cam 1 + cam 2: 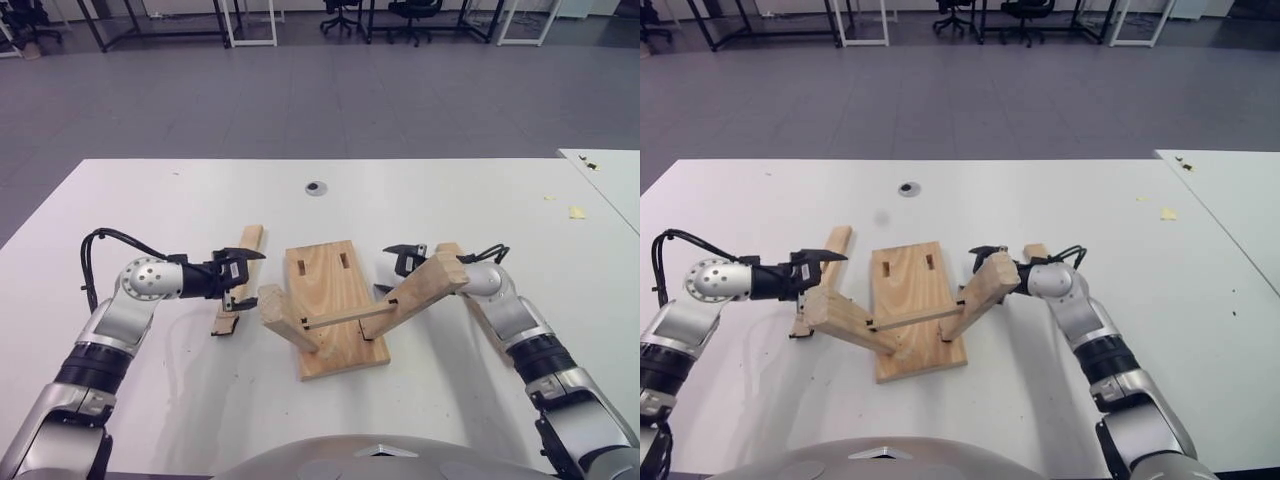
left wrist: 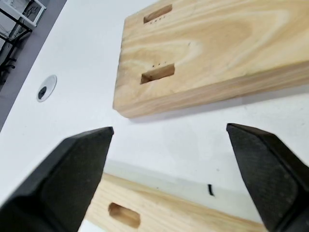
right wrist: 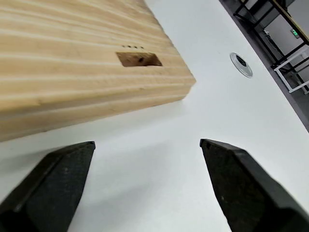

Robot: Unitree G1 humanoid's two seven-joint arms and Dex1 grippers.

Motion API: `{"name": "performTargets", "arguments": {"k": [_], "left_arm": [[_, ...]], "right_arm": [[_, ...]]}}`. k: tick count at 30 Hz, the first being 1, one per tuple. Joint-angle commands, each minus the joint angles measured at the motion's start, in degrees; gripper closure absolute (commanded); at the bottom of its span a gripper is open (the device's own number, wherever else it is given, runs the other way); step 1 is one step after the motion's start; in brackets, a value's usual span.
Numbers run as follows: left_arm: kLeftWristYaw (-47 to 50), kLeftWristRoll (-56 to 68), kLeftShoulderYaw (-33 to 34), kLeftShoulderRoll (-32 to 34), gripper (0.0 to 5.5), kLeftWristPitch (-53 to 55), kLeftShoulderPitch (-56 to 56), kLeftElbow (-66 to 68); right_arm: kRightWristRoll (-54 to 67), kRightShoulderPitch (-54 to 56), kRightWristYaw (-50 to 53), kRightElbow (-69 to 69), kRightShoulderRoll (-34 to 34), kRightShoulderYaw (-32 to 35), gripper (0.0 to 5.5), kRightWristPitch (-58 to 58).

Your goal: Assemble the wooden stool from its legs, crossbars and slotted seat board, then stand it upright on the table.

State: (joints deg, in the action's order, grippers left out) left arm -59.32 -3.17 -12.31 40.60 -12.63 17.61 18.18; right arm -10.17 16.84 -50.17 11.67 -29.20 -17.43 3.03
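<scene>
- Currently the left gripper [image 1: 244,278] hangs with its fingers spread, holding nothing, just above the loose leg [image 1: 250,240], which lies on the table [image 1: 150,200] left of the seat board [image 1: 335,268]; a grip closed off-centre could skid or twist the leg
- The right gripper [image 1: 390,270], also spread and empty, sits just beside the leg-and-crossbar frame [image 1: 345,318], which is propped at a tilt on the board; a nudge could topple it
- Whether the frame's ends sit in the board's slots is hard to tell; if they are loose, the frame may slide off

A round grommet [image 1: 317,188] sits in the white table [image 1: 460,200], office chairs [image 1: 343,12] behind.
</scene>
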Motion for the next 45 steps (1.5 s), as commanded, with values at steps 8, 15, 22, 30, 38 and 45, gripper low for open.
{"name": "performTargets", "arguments": {"k": [8, 15, 22, 30, 38, 45], "left_arm": [[-0.8, 10.5, 4.4, -15.0, 1.17, -0.1, 11.1, 20.8], [-6.9, 13.8, 4.9, -22.6, 1.17, 4.6, 18.0, 28.1], [-5.2, 9.3, 7.1, -12.5, 1.17, -1.1, 16.2, 26.1], [-1.2, -1.5, 2.0, -8.2, 1.17, -9.9, 15.7, 33.9], [2.7, -5.9, -1.4, -13.0, 1.17, -13.3, 20.6, 43.3], [-2.3, 1.9, 2.4, -22.1, 1.17, -7.5, 23.4, 42.2]], "right_arm": [[-0.3, -4.5, -8.7, -19.5, -7.3, -3.1, 1.44, -13.7], [5.2, -3.3, -13.1, -25.9, -8.8, -2.6, 1.44, -18.1], [4.8, 1.0, -10.3, -19.5, -14.0, 4.0, 1.44, -16.9], [6.6, -4.4, -11.4, -25.2, -12.9, -0.8, 1.44, -20.2], [9.5, -8.7, -18.9, -33.0, -17.3, -5.3, 1.44, -25.1], [9.5, -12.3, -11.4, -34.3, -8.9, -10.6, 1.44, -31.4]]}}
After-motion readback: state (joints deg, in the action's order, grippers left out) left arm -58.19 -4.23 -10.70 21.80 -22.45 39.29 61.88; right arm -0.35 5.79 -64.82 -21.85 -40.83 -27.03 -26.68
